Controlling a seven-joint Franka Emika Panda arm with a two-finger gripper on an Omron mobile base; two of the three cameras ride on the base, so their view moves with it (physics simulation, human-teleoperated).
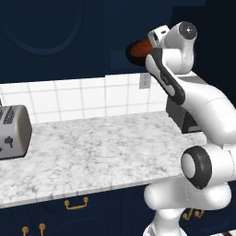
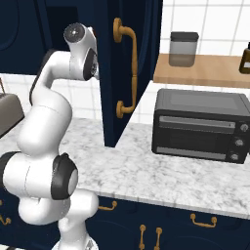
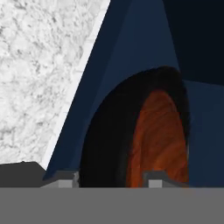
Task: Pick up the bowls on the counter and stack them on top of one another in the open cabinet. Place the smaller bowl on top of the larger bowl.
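Inside the open navy cabinet (image 3: 127, 52), the smaller reddish-brown bowl (image 3: 159, 135) sits nested in the larger glossy black bowl (image 3: 109, 131) on the shelf. From the left base view the same stack appears as the reddish-brown bowl (image 1: 138, 47) above the black bowl (image 1: 134, 58), right beside the arm's raised hand. My gripper (image 3: 109, 180) is at the near rim of the stack. Its fingertips (image 3: 61, 179) stand apart, with the rims of both bowls between them and a gap on each side. The marbled counter (image 1: 101, 147) lies below.
A silver toaster (image 1: 14, 131) stands at the counter's left end. A black toaster oven (image 2: 200, 124) sits to the right. The open cabinet door (image 2: 129, 68) with its brass handle hangs close to the arm. A wooden shelf (image 2: 205, 73) holds a jar (image 2: 183, 49).
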